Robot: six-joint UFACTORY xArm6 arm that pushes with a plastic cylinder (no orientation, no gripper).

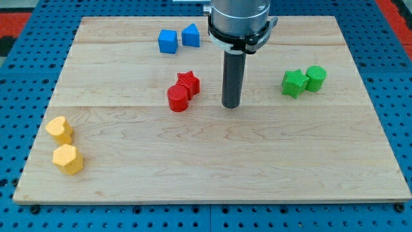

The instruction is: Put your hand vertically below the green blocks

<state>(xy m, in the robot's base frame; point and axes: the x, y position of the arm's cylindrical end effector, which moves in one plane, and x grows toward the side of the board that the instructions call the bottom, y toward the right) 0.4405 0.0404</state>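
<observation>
Two green blocks sit together at the view's right: a green star [293, 83] and a green cylinder [315, 78] touching its right side. My tip [231, 105] stands on the board near the middle, well to the left of the green star and slightly lower in the view. A red cylinder [177, 98] and a red star [188, 83] lie just left of my tip.
A blue cube [168, 41] and a blue wedge-shaped block [190, 35] sit at the view's top, left of the arm. A yellow heart [59, 129] and a yellow hexagon [68, 159] lie at the left edge of the wooden board [270, 167].
</observation>
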